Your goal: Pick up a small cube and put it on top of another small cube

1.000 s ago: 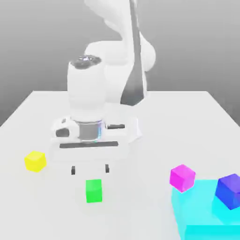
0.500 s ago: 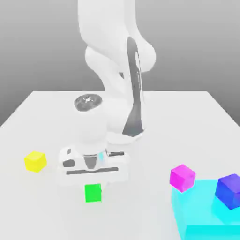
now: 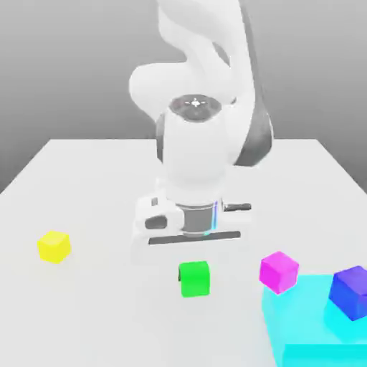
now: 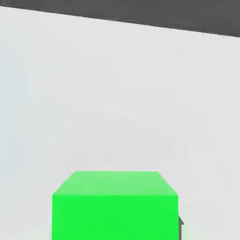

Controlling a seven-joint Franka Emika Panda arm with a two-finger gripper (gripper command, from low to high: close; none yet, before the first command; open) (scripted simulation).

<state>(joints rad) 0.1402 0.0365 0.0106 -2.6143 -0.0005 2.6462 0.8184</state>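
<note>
Risk report: slip or clipped neighbour.
We find the gripper [image 3: 194,275] closed on the green cube [image 3: 195,280], to the exterior view's left of the magenta cube [image 3: 279,272]; we judge that an uneven pinch could twist it, and a low carry could knock the magenta cube aside.

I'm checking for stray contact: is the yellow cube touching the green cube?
No, bare table separates the yellow cube from the green cube.
</note>
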